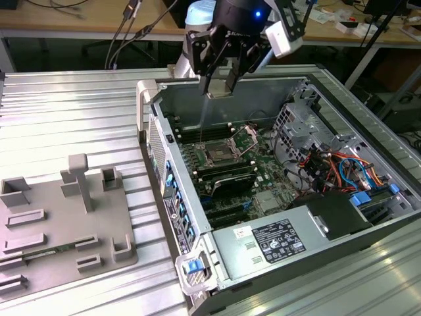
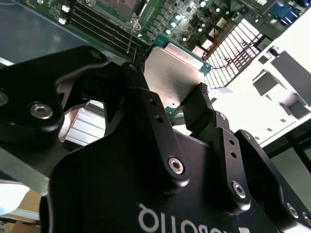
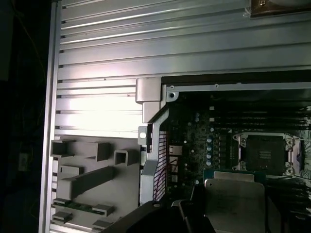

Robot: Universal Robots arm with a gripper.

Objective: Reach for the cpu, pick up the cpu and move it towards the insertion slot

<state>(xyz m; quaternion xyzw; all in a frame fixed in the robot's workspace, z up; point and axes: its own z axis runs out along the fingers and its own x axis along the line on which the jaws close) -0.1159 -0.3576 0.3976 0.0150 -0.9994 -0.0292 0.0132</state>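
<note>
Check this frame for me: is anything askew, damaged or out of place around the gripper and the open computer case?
Nothing stands out. The gripper holds the cpu by its edges, above the open case. The insertion slot lies open on the green board, frame raised, with no chip in it. The grey fixture sits flat beside the case.

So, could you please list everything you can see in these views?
Silvery square cpu with green rim: one, held above the board.
Dark square insertion slot with shiny metal frame: one, open, on the green board.
Open metal computer case: one, grey, on the ribbed table.
Grey plastic fixture tray: one, exterior view's left.
Ribbed aluminium table: one, silver.
Wooden bench: one, behind.
Black gripper: one, jaws closed on the chip's edges.
</note>
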